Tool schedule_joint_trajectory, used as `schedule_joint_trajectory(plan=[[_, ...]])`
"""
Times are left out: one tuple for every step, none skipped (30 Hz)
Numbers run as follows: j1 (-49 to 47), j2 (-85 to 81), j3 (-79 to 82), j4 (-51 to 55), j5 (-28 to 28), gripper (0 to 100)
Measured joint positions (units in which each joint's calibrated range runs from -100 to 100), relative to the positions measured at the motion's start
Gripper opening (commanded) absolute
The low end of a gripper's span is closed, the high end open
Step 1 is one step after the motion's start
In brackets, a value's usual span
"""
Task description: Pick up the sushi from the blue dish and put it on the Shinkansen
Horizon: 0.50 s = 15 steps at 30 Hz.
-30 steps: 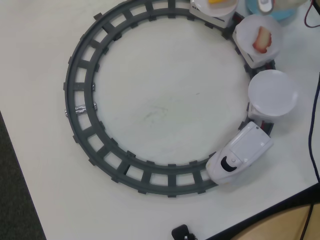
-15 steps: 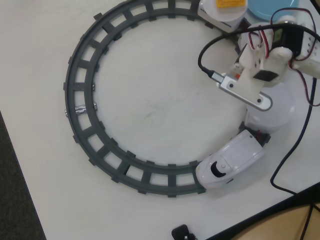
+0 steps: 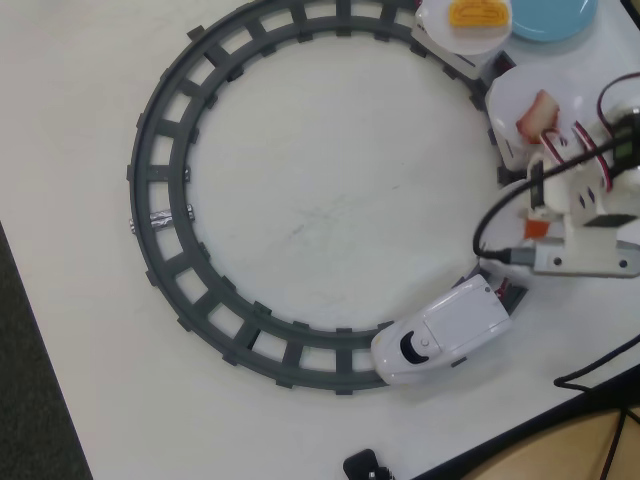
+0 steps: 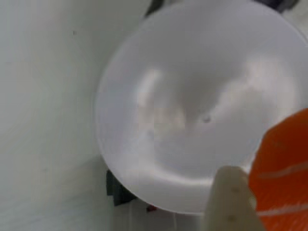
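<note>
My gripper point(image 3: 537, 212) is shut on the orange and white sushi point(image 3: 537, 229), just behind the Shinkansen point(image 3: 440, 342), whose white nose with a black windscreen sits on the track at the lower right. In the wrist view the sushi point(image 4: 284, 168) shows orange with white stripes beside one pale finger point(image 4: 231, 197). It hangs above the near edge of an empty round white plate point(image 4: 192, 96). The blue dish point(image 3: 552, 15) lies at the top right edge, empty as far as it shows.
A grey ring track point(image 3: 160, 200) circles the table's middle. A white plate point(image 3: 450, 35) carries a yellow piece point(image 3: 478, 13); another white plate point(image 3: 515, 95) carries a red-pink-and-white piece point(image 3: 537, 115). A black cable point(image 3: 490, 215) loops by the arm. The table's edge runs down the left.
</note>
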Motion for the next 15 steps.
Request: schedule_joint_trajectory(plan=[[-1.26,-1.26,0.99,0.00,0.47,2],[-2.60,-2.36,1.71,0.00,0.73,2],[-3.78,-3.20,1.80,0.00,0.84,2],[-5.12,-3.87,1.80,0.00,0.89,2],[-6.07,-4.46,1.98,0.00,1.10,2],[-6.62,-4.88,2.07,0.00,1.15,2],[-7.17,-5.05,2.07,0.00,1.15,2],[-7.33,-5.14,2.34,0.00,1.15,2],[-7.33,-5.14,2.61,0.00,1.15,2],[-7.56,-5.14,2.70,0.00,1.05,2],[-7.88,-5.14,2.70,0.00,1.10,2],[-8.27,-5.14,2.70,0.00,1.15,2],[-8.74,-5.14,2.70,0.00,1.41,2],[-8.82,-5.14,2.70,0.00,1.73,2],[-8.82,-5.14,2.70,0.00,2.30,2]])
